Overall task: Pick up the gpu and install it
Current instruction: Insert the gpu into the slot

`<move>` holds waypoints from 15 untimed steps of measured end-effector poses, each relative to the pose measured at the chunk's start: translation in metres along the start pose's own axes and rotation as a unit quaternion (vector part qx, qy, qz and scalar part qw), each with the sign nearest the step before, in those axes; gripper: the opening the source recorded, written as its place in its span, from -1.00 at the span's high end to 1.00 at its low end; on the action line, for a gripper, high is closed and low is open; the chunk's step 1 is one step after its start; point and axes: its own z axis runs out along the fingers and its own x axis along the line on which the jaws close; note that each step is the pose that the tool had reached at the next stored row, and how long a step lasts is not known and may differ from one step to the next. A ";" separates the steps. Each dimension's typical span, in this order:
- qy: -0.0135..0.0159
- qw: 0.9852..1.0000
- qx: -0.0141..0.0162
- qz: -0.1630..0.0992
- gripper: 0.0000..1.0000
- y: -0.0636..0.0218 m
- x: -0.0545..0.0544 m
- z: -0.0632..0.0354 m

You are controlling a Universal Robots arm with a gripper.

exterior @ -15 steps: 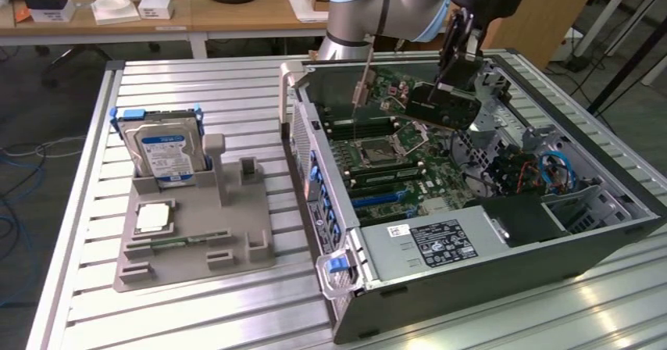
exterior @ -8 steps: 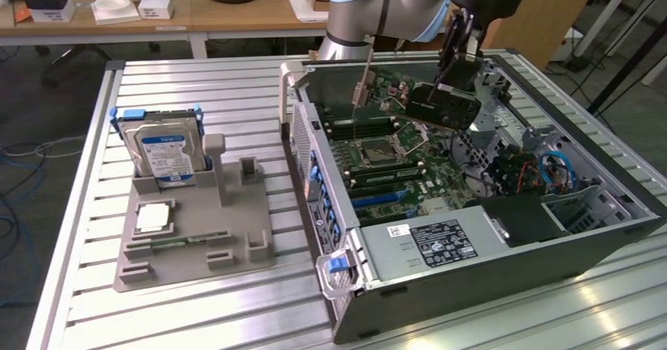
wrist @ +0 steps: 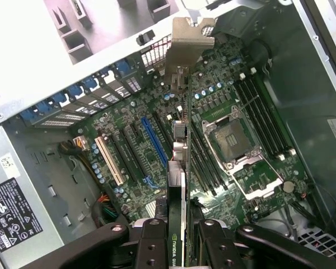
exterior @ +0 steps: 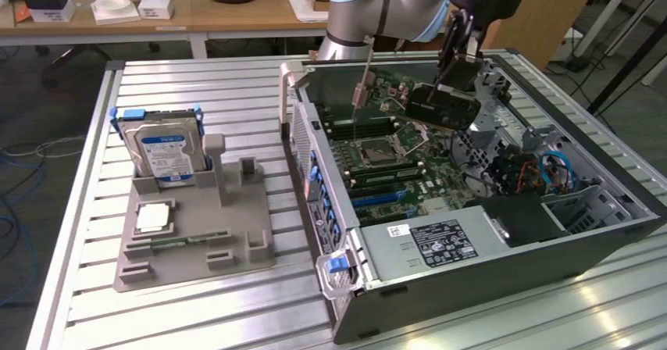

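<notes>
My gripper (exterior: pixel 457 67) is shut on the gpu (exterior: pixel 442 105), a card with a black cooler that hangs above the green motherboard (exterior: pixel 388 180) inside the open computer case (exterior: pixel 490 280). Its silver end bracket (exterior: pixel 364 92) points down toward the case's rear wall. In the wrist view the gpu (wrist: pixel 178 168) shows edge-on, its bracket (wrist: pixel 188 35) at the far end and my gripper (wrist: pixel 179 246) clamping its near end between two black fingers (wrist: pixel 151 246). The card hovers over the expansion slots beside the blue slot (wrist: pixel 154 143), apart from the board.
The CPU socket (wrist: pixel 233 138) and memory slots (wrist: pixel 263 120) lie beside the card. A power supply (exterior: pixel 438 244) fills the case's near end. On the exterior view's left, a grey fixture (exterior: pixel 193 244) carries a blue-labelled hard drive (exterior: pixel 162 148) and a processor (exterior: pixel 155 217).
</notes>
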 end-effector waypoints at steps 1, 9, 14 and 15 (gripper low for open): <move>0.000 1.000 0.000 0.000 0.48 0.0000 0.000 0.0002; 0.000 1.000 0.000 -0.002 0.48 0.0000 0.000 0.0014; 0.000 1.000 0.000 -0.004 0.48 -0.0001 0.000 0.0022; 0.000 1.000 0.000 -0.004 0.48 -0.0001 0.000 0.0023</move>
